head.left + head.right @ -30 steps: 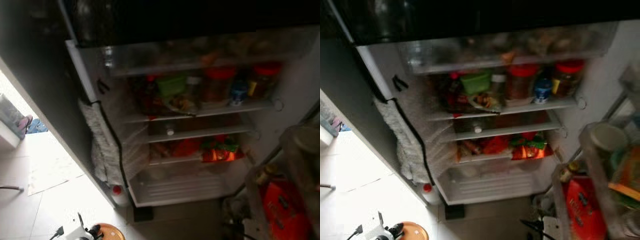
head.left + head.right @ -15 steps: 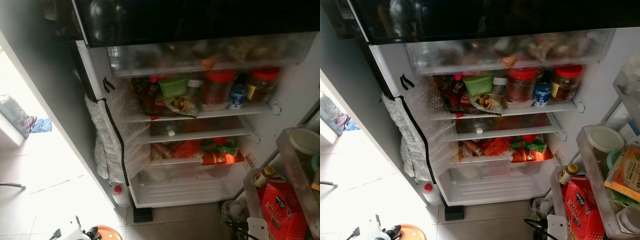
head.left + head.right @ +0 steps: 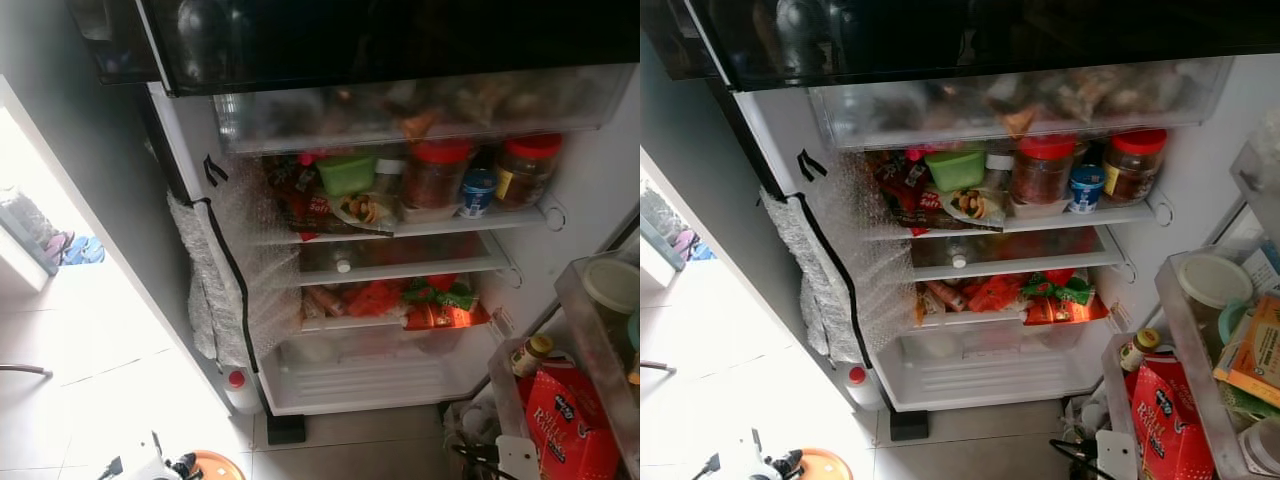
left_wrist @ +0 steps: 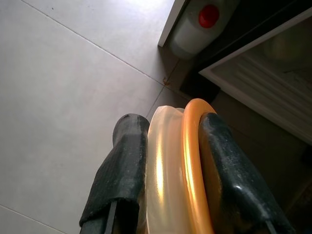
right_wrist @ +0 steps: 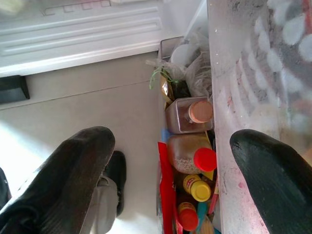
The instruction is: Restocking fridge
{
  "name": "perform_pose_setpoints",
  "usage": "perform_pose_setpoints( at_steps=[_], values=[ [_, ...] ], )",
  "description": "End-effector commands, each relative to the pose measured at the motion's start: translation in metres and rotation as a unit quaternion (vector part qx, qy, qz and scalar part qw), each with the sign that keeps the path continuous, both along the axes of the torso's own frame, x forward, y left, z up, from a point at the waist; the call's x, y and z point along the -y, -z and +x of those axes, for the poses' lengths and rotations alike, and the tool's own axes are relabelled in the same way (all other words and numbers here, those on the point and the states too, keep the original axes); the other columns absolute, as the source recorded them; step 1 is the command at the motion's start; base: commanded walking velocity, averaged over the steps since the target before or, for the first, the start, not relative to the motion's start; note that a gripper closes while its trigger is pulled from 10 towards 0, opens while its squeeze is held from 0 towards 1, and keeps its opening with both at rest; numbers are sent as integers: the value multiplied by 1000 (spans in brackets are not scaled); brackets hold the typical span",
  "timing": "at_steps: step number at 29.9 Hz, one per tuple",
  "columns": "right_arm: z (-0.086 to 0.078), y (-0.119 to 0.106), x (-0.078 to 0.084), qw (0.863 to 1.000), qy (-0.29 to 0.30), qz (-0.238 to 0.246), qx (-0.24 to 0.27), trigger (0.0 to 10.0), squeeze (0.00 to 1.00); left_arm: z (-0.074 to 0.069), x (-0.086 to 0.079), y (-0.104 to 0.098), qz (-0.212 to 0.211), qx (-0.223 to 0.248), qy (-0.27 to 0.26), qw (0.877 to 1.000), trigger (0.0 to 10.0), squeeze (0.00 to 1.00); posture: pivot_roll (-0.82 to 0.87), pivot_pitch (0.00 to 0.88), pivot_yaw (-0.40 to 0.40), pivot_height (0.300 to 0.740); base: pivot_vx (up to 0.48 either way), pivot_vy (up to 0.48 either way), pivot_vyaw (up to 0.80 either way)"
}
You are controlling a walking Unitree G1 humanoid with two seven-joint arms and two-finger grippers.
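Low over the floor by the open fridge [image 3: 400, 300] | left end effector [image 4: 168, 161] pinches an orange-lidded container [image 4: 178, 170] | right end effector [image 5: 165, 180] spread beside door-shelf bottles [image 5: 195, 161]

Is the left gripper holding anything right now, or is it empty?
Holding. In its wrist view the left gripper has its two black fingers shut on an orange-rimmed, translucent container, edge-on above the tiled floor.

A white jug [image 3: 238, 392] with a red cap was seen on the tiled floor [image 3: 90, 350]; slippers [image 3: 68, 248] lay well apart from the jug.
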State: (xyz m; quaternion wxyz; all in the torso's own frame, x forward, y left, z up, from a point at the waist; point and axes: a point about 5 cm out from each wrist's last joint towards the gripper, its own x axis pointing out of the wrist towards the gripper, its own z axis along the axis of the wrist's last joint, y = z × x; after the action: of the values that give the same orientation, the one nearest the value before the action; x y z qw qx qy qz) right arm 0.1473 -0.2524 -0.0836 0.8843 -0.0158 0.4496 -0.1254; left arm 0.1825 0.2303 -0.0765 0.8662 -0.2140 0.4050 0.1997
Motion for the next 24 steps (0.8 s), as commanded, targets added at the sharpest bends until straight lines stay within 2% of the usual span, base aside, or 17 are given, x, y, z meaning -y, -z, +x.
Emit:
perform_pose_setpoints(
  at_steps=[1, 11, 24],
  values=[
    [-3, -6, 21, 999, 21, -37, 4, 10000, 0, -7, 5, 5, -15, -18, 0, 1000, 10000, 0, -39, 57, 29, 740, 0, 0, 0],
    [-4, -11, 34, 997, 28, -66, 5, 10000, 0, -8, 2, 5, -13, -17, -2, 1000, 10000, 0, -36, 63, 29, 740, 0, 0, 0],
    [-1, -13, 35, 997, 27, -75, 8, 10000, 0, -7, 4, 5, -15, -16, 0, 1000, 10000, 0, -39, 64, 30, 740, 0, 0, 0]
  ],
)
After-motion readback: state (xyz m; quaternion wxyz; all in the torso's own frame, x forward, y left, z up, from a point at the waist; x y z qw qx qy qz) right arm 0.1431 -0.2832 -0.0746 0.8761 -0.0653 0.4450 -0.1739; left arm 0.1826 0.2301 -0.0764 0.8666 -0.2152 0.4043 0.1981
